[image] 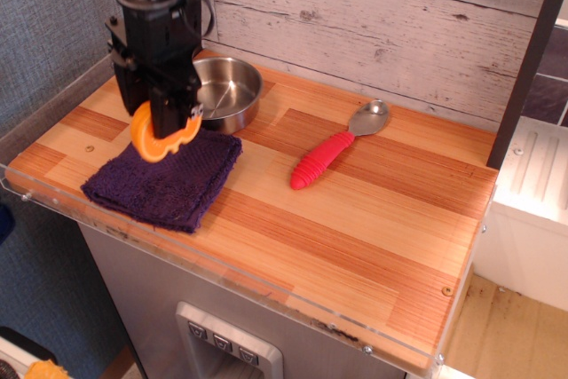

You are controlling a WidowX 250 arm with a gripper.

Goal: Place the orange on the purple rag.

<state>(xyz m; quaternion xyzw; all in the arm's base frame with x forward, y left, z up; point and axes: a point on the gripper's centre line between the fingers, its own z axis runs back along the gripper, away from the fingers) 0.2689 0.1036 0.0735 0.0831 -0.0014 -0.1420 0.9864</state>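
The orange (162,137) is a small orange plastic half, held in my black gripper (166,117), whose fingers are shut on it. It hangs just over the far left part of the purple rag (169,178), a dark purple knitted square lying at the front left of the wooden counter. I cannot tell whether the orange touches the cloth. The gripper body hides the top of the orange.
A steel pan (226,90) stands just behind the rag, right of the gripper. A spoon with a red handle (324,158) lies at mid-counter. A clear plastic rim (53,113) edges the counter's front side, and a plank wall (399,15) stands behind.
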